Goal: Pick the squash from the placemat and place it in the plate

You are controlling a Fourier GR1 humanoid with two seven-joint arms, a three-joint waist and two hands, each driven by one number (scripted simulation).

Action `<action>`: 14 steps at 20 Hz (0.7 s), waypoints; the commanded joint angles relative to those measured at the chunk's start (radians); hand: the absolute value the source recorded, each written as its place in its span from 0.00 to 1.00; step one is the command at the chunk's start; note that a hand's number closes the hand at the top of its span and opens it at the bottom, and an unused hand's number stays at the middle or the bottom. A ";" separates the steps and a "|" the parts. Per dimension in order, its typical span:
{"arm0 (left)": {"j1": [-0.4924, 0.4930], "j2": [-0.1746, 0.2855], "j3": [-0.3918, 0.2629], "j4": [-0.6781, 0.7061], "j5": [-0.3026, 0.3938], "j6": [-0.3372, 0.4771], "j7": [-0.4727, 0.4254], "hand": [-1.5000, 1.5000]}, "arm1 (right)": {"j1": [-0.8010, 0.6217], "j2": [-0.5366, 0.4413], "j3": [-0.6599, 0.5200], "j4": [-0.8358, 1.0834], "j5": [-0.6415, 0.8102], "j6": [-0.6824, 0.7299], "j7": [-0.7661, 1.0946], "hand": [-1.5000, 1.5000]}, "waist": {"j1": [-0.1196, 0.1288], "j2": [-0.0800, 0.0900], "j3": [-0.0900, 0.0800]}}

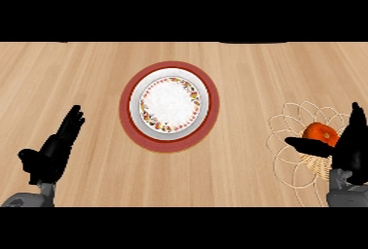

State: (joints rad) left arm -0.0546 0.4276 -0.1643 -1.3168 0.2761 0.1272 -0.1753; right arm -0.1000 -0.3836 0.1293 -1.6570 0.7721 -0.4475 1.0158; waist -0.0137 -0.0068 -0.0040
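Counter: pale wood top (86,73), grain running near to far.
Plate: round plate (127,104) at mid-counter, slightly left of centre; red outer rim, grey band, ring of small flowers, white middle. Nothing lies in it.
Placemat: cream, open lacy weave with looped edges (286,163), at the right side, well apart from the plate.
Squash: orange squash (321,132) sits on the placemat, toward its far-right part. Not in the plate.
Right hand: black right hand (349,150) over the right part of the placemat. Fingers (357,119) straight and pointing far, just right of the squash; thumb (304,144) spread out leftward along the squash's near side. The squash shows in the gap between thumb and fingers. Spread, not curled round it; whether thumb or fingers touch it, cannot tell.
Left hand: black left hand (52,151) at the near left, over bare wood, well apart from the plate. Fingers straight, together and pointing far, thumb out to the left; holds nothing, resting.
Forearms: grey, showing only at the near edge, one under each hand.
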 commanded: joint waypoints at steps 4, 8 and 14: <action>0.003 -0.049 -0.033 -0.031 -0.053 0.036 0.014 0.50 | -0.006 0.003 -0.021 -0.129 -0.010 0.253 0.262 0.00 | 0.008 0.004 0.003; 0.033 -0.020 -0.004 -0.096 -0.033 0.017 0.058 0.50 | -0.027 0.019 -0.049 -0.119 0.003 0.295 0.298 0.00 | 0.017 0.004 0.004; -0.039 -0.028 0.017 -0.010 -0.045 -0.009 0.045 0.50 | -0.052 0.010 -0.080 -0.098 -0.065 0.430 0.320 0.00 | 0.012 0.007 0.003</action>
State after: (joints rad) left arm -0.0630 0.3965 -0.1593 -1.3402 0.2378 0.1251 -0.1540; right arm -0.1083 -0.3732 0.0721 -1.7468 0.7370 -0.1535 1.1685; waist -0.0020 -0.0011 -0.0011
